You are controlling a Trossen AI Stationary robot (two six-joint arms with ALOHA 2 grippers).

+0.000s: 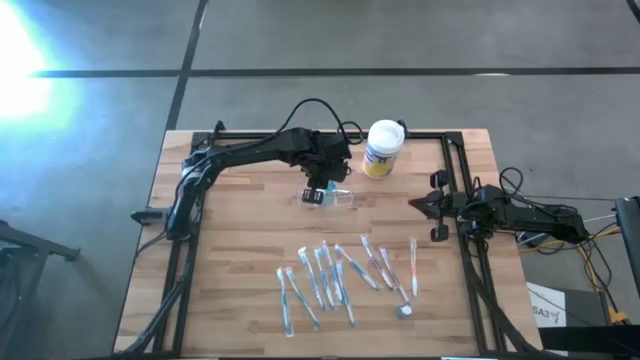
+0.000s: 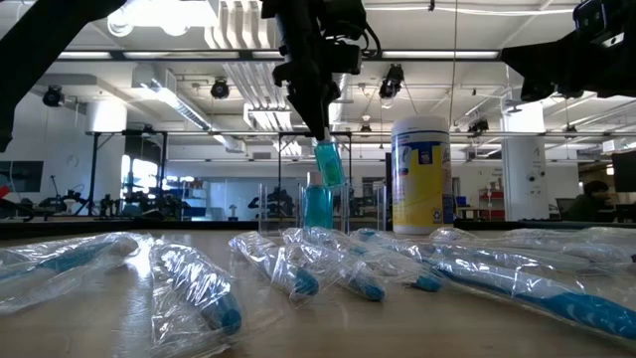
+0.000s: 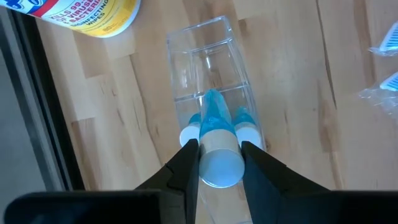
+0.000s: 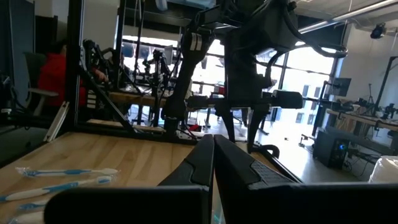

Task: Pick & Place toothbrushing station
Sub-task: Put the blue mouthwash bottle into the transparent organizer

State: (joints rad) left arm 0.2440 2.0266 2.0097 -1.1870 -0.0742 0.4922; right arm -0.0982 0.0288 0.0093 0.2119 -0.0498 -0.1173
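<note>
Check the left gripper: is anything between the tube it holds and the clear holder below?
Nothing visible blocks it. The left gripper holds a blue-and-white tube directly above the clear holder, where two tubes already stand. The white canister stands apart.

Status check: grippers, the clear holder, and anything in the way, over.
Left gripper shut on a blue tube, above the toothbrushing station. Right gripper shut, idle at table's right edge. White canister beside the station, apart. Wrapped toothbrushes lie apart, nearer the front.
</note>
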